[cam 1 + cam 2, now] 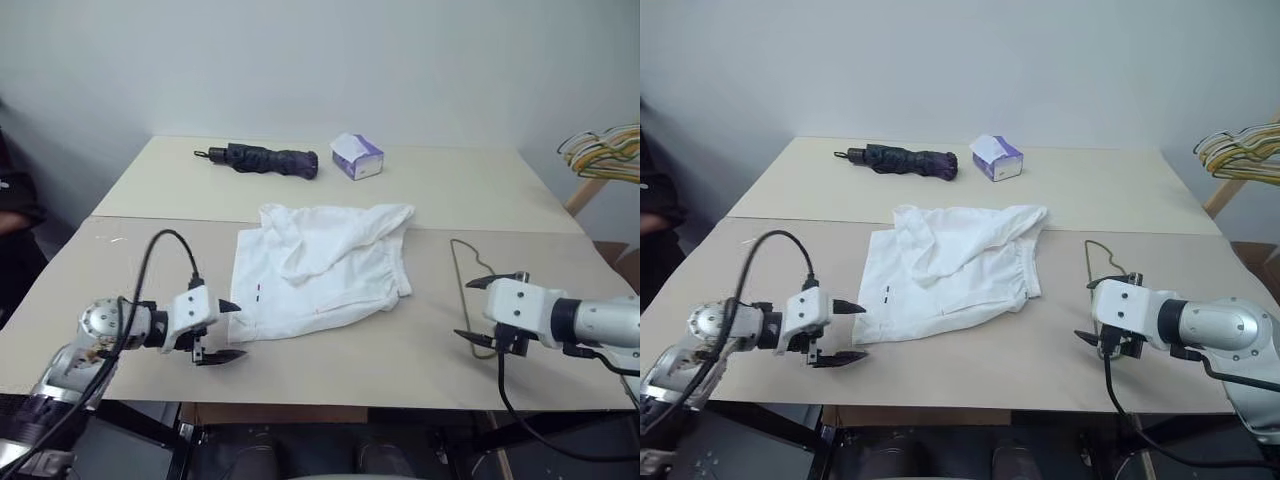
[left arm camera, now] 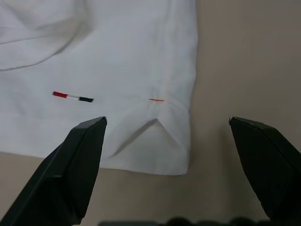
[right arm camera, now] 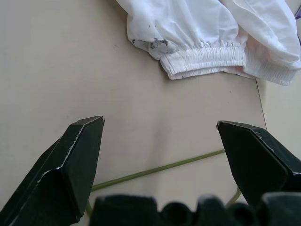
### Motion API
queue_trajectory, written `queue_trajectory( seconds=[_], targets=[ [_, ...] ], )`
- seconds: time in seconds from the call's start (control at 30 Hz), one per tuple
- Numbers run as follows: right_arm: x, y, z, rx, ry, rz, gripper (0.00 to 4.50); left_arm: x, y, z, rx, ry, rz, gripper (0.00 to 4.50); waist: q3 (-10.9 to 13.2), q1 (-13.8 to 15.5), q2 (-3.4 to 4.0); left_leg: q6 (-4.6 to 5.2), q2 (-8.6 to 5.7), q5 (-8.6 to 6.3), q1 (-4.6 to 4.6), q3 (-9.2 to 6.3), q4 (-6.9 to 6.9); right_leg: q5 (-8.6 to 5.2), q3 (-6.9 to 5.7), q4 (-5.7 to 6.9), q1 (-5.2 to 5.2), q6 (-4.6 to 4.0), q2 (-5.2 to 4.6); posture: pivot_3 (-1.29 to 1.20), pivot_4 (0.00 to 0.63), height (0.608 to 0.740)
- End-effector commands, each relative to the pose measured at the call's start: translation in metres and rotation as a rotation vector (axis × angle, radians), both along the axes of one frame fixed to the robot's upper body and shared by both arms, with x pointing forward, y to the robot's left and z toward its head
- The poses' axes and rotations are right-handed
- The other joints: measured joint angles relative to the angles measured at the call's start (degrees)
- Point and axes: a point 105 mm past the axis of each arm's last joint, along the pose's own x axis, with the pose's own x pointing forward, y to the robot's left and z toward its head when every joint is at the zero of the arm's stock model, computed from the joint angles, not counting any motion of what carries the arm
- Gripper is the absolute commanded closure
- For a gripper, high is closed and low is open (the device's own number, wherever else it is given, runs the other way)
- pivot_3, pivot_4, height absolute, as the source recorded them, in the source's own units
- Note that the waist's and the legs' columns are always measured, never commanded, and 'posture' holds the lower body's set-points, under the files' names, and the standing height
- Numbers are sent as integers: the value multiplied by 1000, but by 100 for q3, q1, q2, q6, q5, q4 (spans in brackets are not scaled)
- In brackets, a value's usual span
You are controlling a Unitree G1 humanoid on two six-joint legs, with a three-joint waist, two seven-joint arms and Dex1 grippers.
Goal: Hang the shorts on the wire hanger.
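Observation:
The white shorts (image 1: 320, 265) lie crumpled in the middle of the beige table (image 1: 130, 250), with the elastic waistband (image 3: 207, 57) on the right side and a small red-white-dark tag (image 2: 72, 97) near the left hem. The thin wire hanger (image 1: 456, 275) lies flat on the table just right of the shorts, and its greenish wire (image 3: 155, 170) runs under my right gripper. My left gripper (image 1: 234, 331) is open at the shorts' near left hem corner (image 2: 174, 155), low over the table. My right gripper (image 1: 468, 310) hangs open over the hanger, with nothing between its fingers.
A folded dark umbrella (image 1: 262, 158) and a white-and-purple tissue box (image 1: 356, 156) lie on the far table half. A bunch of yellow, green and white hangers (image 1: 603, 152) sits beyond the table's right edge. Both grippers are close to the table's front edge.

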Motion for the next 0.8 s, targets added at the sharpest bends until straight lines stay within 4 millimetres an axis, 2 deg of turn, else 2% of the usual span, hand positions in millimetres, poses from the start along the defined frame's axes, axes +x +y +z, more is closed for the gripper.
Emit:
queue_trajectory(
  seconds=[0.03,0.13,0.23,0.43,0.63,0.8],
  targets=[
    [0,1,14,5,-57,-5,32,11,-3,0,25,-34,0,0,0,0,0,0,0,0,0,0,0,0,0,0,0,1,1,-55,0,740],
    [-1,2,13,8,-56,-9,32,13,-1,-11,90,-11,5,0,-11,-6,11,1,0,1,3,0,0,1,0,0,2,2,1,-60,0,740],
    [-2,3,13,11,-56,-9,0,15,0,-14,111,6,14,524,-48,-10,45,1,0,1,10,0,0,1,0,-2,6,3,1,-60,0,740],
    [3,9,12,-1,-68,11,0,22,0,-11,121,-9,29,2384,-76,-32,71,0,0,0,20,0,0,-1,0,-2,9,2,2,-62,0,740],
    [28,27,-2,-105,-166,88,0,29,-1,-2,100,-36,46,4377,-82,-103,68,1,0,1,16,0,0,0,0,-2,5,3,3,-68,0,740],
    [55,46,-25,-205,-238,166,0,36,-6,14,28,-101,70,4478,-82,-155,67,14,0,8,8,0,0,1,1,-1,4,4,4,-62,0,740]
  ],
)
